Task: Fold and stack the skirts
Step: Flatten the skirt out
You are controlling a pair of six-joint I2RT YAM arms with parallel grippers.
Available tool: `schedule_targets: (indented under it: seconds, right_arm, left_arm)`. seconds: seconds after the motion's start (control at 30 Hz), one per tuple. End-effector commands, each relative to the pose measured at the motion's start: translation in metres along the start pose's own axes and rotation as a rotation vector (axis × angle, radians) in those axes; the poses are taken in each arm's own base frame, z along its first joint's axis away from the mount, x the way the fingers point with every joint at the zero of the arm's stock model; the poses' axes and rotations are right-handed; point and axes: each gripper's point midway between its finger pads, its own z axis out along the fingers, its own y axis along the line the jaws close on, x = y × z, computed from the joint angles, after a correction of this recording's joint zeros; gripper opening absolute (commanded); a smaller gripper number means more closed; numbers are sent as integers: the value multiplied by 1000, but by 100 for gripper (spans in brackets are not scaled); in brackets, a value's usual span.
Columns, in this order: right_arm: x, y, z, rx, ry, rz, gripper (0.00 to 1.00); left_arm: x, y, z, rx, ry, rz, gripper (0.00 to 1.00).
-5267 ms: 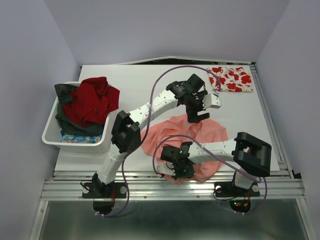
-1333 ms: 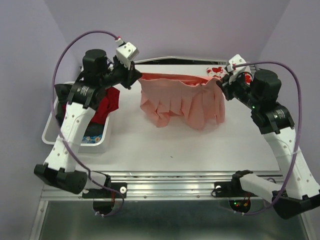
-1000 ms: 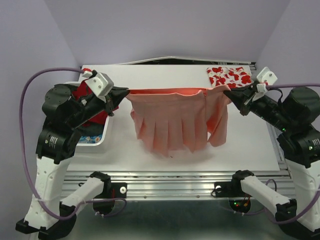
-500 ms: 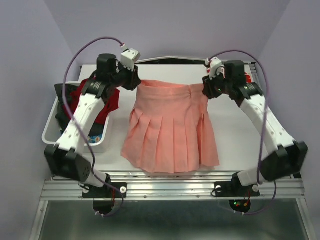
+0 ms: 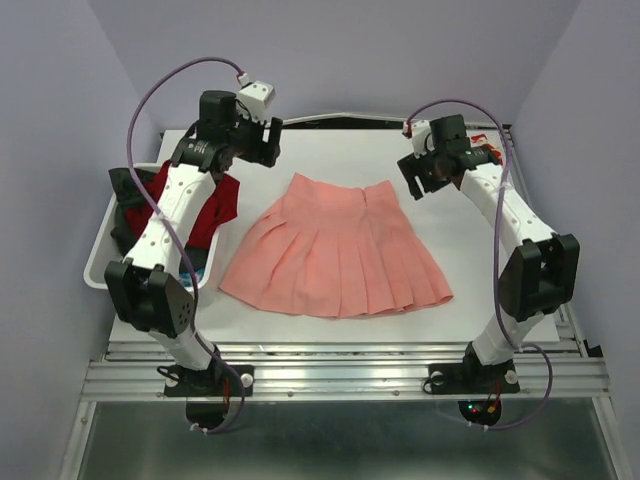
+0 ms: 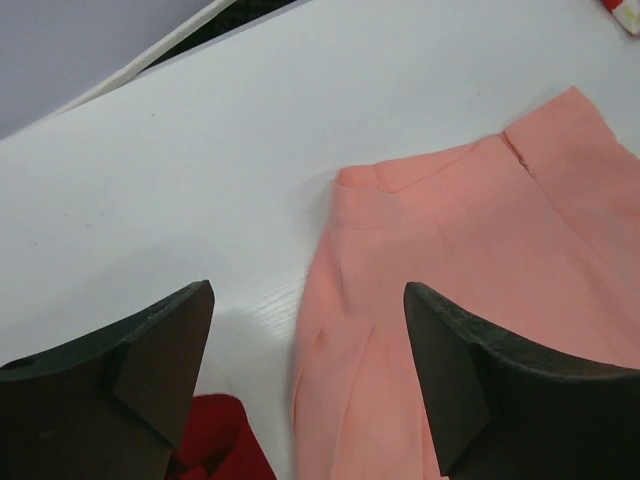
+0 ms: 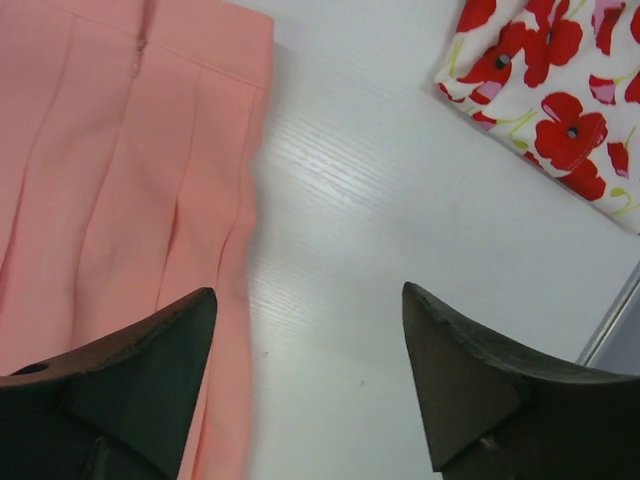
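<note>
salmon-pink pleated skirt (image 5: 335, 250) flat on bench (image 5: 340, 150), left fingers (image 6: 150, 370) and right fingers (image 7: 480, 380) apart, near its far corners

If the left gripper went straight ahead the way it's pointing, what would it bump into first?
The left gripper would probably land on the salmon-pink pleated skirt, near its waistband corner. It's close to the edge, so it could touch the bare white table instead.
</note>
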Motion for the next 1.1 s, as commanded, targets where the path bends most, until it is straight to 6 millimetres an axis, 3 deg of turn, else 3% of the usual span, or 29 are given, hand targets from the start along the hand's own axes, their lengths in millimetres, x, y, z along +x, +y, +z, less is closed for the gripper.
schedule_targets:
  seconds: [0.0, 0.03, 0.2, 0.43, 0.47, 0.57, 0.63, 0.7, 0.73, 0.8, 0.83, 0.93, 1.07]
  right_arm:
    - [0, 27, -4, -154, -9, -25, 69]
    - [3, 36, -1, -202, 1, -25, 64]
    - [22, 59, 20, -325, 79, -14, 51]
    - [80, 76, 60, -368, 257, -46, 38]
    - [100, 77, 66, -363, 307, -51, 37]
    - [130, 85, 70, -350, 370, -95, 33]
    - [136, 86, 68, -350, 374, -89, 34]
    - [123, 89, 59, -365, 332, -59, 38]
    - [113, 90, 56, -370, 306, -43, 39]
    - [90, 87, 50, -354, 257, 4, 43]
    - [66, 81, 45, -336, 200, 15, 48]
    - [25, 69, 35, -305, 105, 72, 58]
    - [1, 56, 31, -262, 54, 122, 69]
  left_arm:
    - [13, -24, -19, 48, -24, 54, 84]
    - [36, -31, -16, 70, 18, 45, 81]
    - [84, -50, -4, 116, 99, 39, 62]
    - [140, -72, 14, 141, 236, 57, 53]
    - [151, -74, 18, 150, 263, 52, 53]
    - [148, -76, 26, 166, 244, 54, 51]
    - [136, -76, 29, 178, 205, 66, 59]
    - [112, -73, 36, 178, 155, 82, 75]
    - [95, -68, 44, 162, 129, 87, 79]
    - [80, -58, 55, 132, 121, 81, 84]
    - [67, -51, 68, 114, 110, 76, 85]
    - [58, -44, 92, 122, 132, 78, 86]
    - [54, -48, 115, 169, 134, 78, 87]
